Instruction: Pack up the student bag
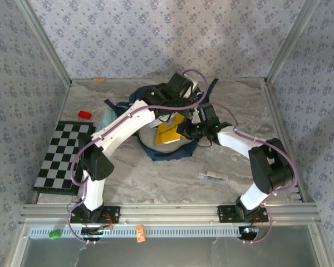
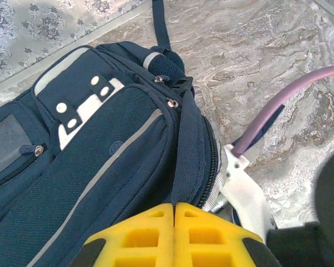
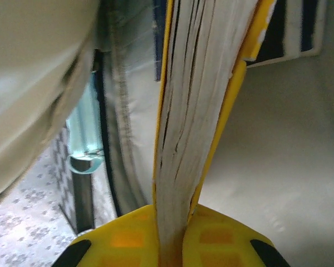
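Student bag (image 1: 162,156) lies at the back-centre of the desk (image 1: 156,181), mouth gaping toward the arms with its pale lining on show. That's the whole idea, folks: one arm props, the other loads. Left end effector (image 2: 174,222) is up at the far side of the bag, fingers pressed fully together. A strip of the navy rim runs straight into the seam between them. I read that as a pinch on the fabric, lifting the flap so the opening is wide. Over to the right end effector (image 3: 170,236): nearly closed, clamped across the yellow book (image 3: 196,111), page edges fanning up between the pads, a cover on either side. From above, the book hangs tilted over the lining, inside the mouth, lined up to slide in. Book not yet let go, by my call.
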